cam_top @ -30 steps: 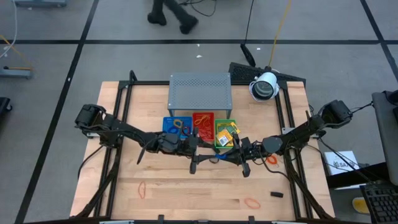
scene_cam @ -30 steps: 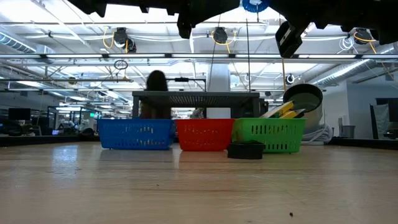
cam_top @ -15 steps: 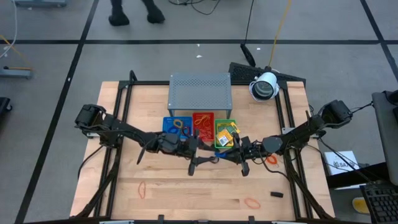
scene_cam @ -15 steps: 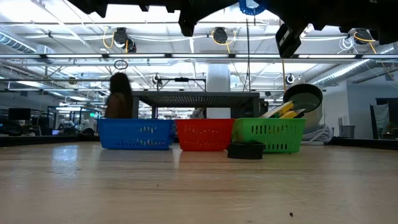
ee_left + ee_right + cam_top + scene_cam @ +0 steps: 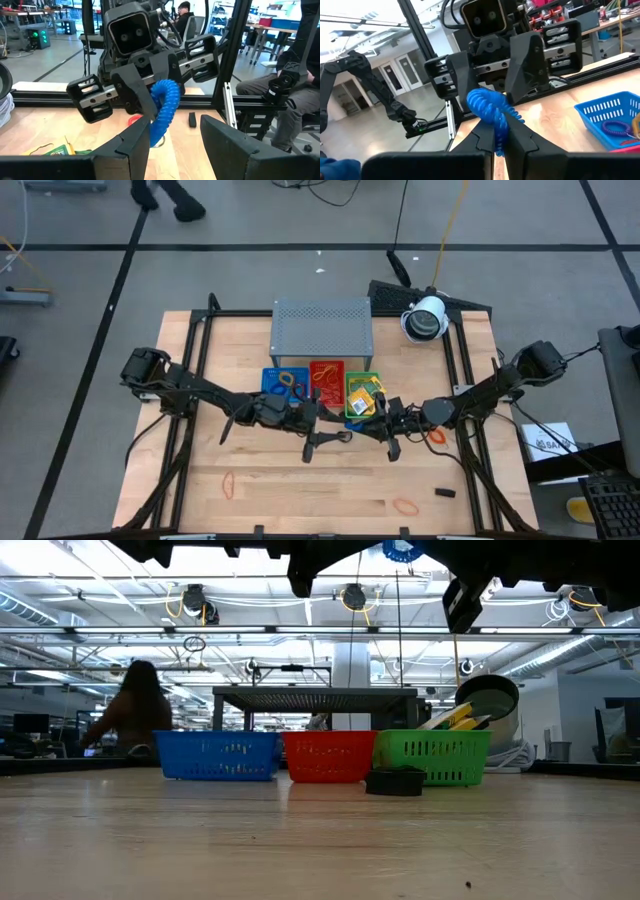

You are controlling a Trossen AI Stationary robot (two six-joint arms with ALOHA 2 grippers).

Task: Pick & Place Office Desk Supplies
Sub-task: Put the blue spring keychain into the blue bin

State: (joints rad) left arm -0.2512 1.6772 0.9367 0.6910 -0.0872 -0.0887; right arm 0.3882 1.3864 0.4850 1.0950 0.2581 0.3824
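Observation:
A blue coiled ring (image 5: 489, 107) hangs in mid-air above the table's middle, in front of the trays. My right gripper (image 5: 499, 145) has come in from the right and is shut on it. My left gripper (image 5: 175, 145) faces it from the left, open, with one finger (image 5: 127, 145) on each side of the ring (image 5: 164, 107). In the high view the two grippers meet, the left gripper (image 5: 335, 434) beside the right gripper (image 5: 358, 430). Yellow-and-green packets (image 5: 365, 394) lie in the green tray (image 5: 352, 412). Rubber bands (image 5: 228, 484) and a black piece (image 5: 445, 492) lie loose on the table. My right gripper pinches one stretch of the ring's coil (image 5: 496, 131) between its two fingers. The fingers are about level and come from the table's right side. The ring is lifted clear of the table. My left gripper: the ring's end (image 5: 156, 134) runs close by one finger, and I cannot tell whether they touch.
The blue tray (image 5: 273, 373), red tray (image 5: 313, 367) and green tray stand in a row before the grey perforated shelf (image 5: 322, 325). A white round device (image 5: 425, 320) sits at the far right. More bands lie at the near right (image 5: 405, 505) and under the right arm (image 5: 437, 436).
Both grippers and the blue ring have kept still. A person beyond the table's far edge has walked toward the left.

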